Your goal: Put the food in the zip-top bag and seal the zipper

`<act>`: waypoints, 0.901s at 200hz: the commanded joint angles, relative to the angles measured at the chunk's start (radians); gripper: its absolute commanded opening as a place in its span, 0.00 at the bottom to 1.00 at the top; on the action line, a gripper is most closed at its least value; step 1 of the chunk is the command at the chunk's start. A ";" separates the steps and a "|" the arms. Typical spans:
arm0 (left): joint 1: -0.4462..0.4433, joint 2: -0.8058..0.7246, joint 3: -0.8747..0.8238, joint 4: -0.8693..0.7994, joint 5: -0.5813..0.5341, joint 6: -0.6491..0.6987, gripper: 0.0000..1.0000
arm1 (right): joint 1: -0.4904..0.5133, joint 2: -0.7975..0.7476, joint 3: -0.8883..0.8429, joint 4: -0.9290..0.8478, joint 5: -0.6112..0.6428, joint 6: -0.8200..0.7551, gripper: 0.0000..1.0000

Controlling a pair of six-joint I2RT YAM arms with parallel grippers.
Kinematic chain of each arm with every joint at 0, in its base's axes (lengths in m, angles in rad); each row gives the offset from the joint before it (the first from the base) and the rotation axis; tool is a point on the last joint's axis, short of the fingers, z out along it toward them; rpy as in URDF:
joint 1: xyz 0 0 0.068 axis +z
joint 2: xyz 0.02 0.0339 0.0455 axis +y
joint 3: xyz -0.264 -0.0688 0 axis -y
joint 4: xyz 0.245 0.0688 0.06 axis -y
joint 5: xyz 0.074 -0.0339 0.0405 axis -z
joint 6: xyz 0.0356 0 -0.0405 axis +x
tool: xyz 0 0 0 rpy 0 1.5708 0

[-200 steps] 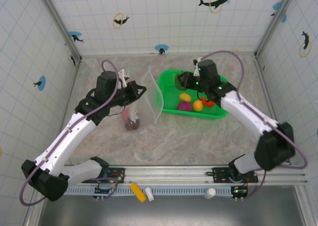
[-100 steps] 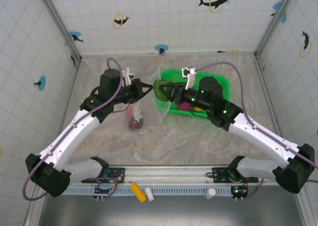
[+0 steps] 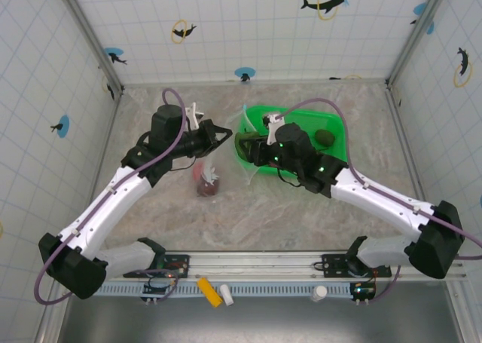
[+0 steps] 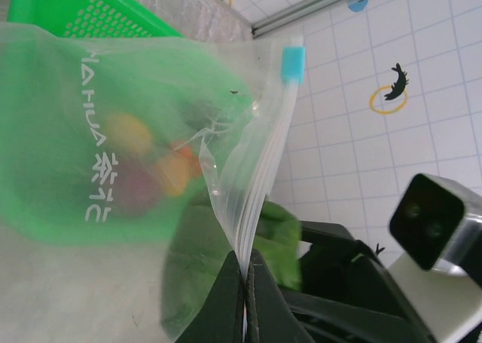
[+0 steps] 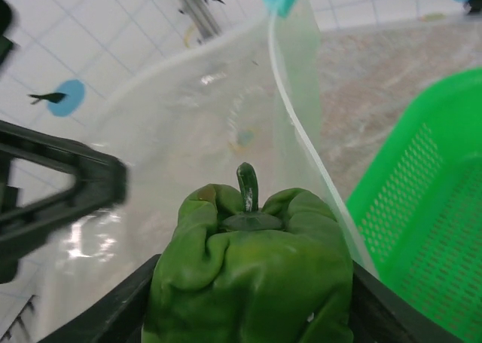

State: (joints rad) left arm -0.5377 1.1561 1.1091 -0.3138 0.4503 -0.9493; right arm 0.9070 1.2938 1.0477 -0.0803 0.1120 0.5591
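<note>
A marbled tabletop (image 3: 263,222) sits boxed in by tiled walls (image 3: 226,41), with bare surface open in front of both arms. The zip-top bag (image 5: 188,109) hangs upright just left of the green basket (image 5: 437,207). The left gripper (image 4: 245,279) pinches its mouth edge. The zipper (image 4: 265,166) runs up to a blue end, and the mouth gapes. The right gripper (image 3: 242,142) clamps a green pepper (image 5: 248,275) at that mouth, its fingers mostly hidden underneath. A maroon piece (image 3: 205,185) lies by the bag's bottom. The basket's contents blur through the plastic.
</note>
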 commanded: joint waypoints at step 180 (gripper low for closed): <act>-0.003 -0.060 0.009 -0.172 -0.286 0.154 0.00 | -0.051 -0.086 0.154 -0.198 0.053 -0.079 0.81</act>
State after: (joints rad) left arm -0.5377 1.1393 1.1191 -0.4232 0.2810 -0.8608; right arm 0.9051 1.2518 1.1572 -0.1875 0.1482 0.5014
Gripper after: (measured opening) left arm 0.042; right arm 0.806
